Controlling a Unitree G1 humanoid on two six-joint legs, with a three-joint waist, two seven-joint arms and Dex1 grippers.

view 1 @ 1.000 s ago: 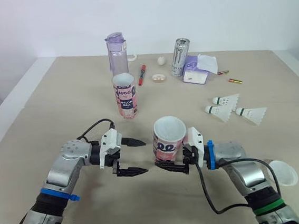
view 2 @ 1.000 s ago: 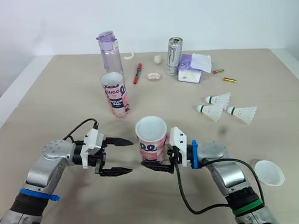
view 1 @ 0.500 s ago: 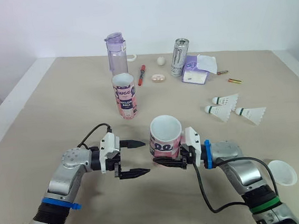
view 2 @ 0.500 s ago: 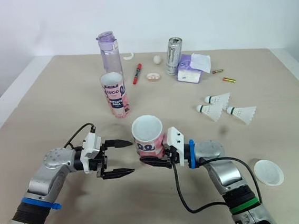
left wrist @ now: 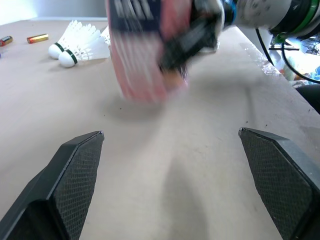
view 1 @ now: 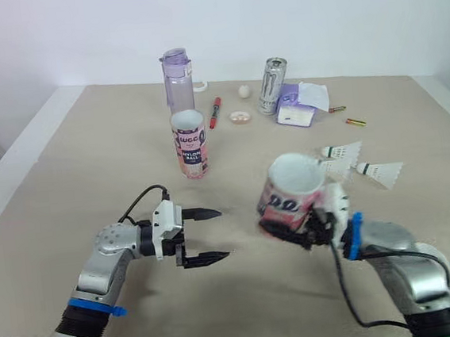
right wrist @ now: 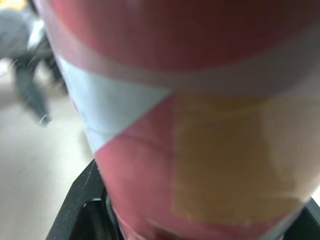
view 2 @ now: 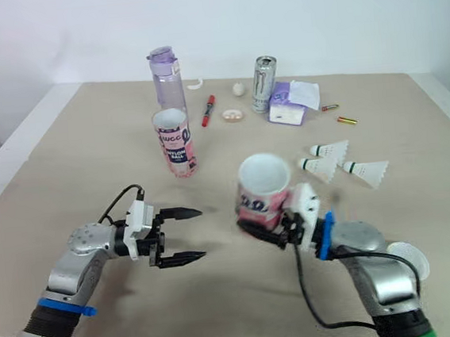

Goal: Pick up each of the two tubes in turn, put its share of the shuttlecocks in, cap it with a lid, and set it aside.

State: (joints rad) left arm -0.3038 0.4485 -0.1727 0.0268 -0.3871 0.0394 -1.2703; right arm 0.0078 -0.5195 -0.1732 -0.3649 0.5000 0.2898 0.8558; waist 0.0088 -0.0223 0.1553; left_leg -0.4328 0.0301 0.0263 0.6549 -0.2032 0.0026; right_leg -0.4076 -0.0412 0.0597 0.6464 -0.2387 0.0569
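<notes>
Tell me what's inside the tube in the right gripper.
The tube in the right gripper shows an open mouth and a bare white inner wall; its lower inside is hidden by its own rim.

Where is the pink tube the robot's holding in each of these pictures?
Left eye view: tube right of centre, in the right gripper.
Right eye view: just right of centre.
Left wrist view: ahead of the open left gripper, at.
Right wrist view: up close, in that gripper.
Landmark: shuttlecocks just beyond it.
</notes>
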